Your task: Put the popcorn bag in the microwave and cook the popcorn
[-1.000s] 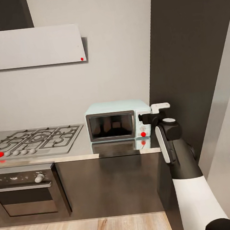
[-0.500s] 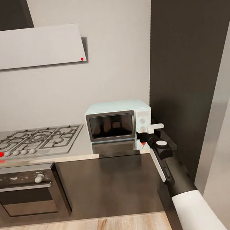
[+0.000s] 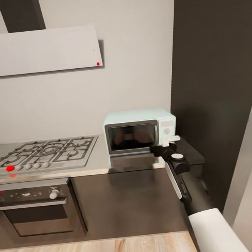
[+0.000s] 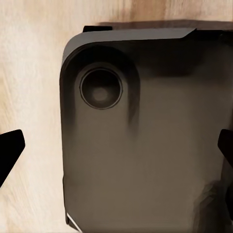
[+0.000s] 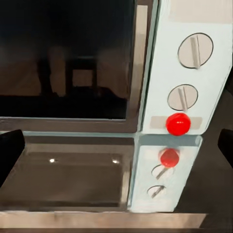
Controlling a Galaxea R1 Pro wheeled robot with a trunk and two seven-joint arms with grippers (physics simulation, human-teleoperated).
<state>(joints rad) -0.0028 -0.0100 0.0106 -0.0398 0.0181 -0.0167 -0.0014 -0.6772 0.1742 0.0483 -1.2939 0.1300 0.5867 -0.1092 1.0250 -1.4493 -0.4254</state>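
Countertop spanning frame at 9 o'clock, gas hob on it. Right arm stretched forward, right gripper at microwave's 5 o'clock corner, jaws spread wide. Microwave pale blue, door shut, red light under two knobs. Left gripper jaws also spread.
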